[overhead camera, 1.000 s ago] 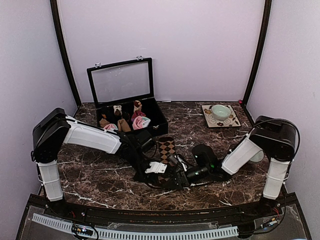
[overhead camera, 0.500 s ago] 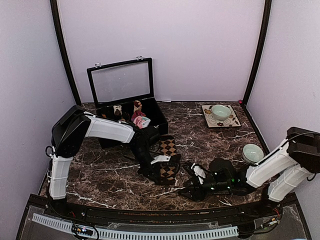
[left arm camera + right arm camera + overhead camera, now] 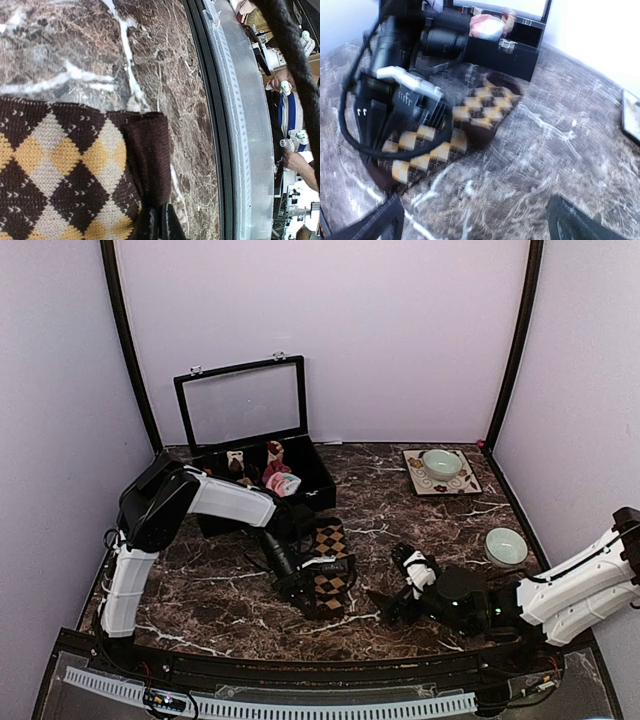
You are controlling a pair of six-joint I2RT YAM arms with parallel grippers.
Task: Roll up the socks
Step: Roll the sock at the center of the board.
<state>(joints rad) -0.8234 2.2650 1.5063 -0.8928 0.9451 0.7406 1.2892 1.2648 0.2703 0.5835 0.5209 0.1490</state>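
We clamp our left pincer on the checked sock by its dark end, likely to start rolling; our right pincer gapes empty.

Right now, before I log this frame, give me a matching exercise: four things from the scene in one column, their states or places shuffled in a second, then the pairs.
Things:
1. left gripper
2. right gripper
3. checked sock
4. black box

States or places:
A. lid raised
B. jaws wide apart, holding nothing
C. jaws shut on the sock's dark edge
D. lying on the marble table

Pairs: 1-C, 2-B, 3-D, 4-A
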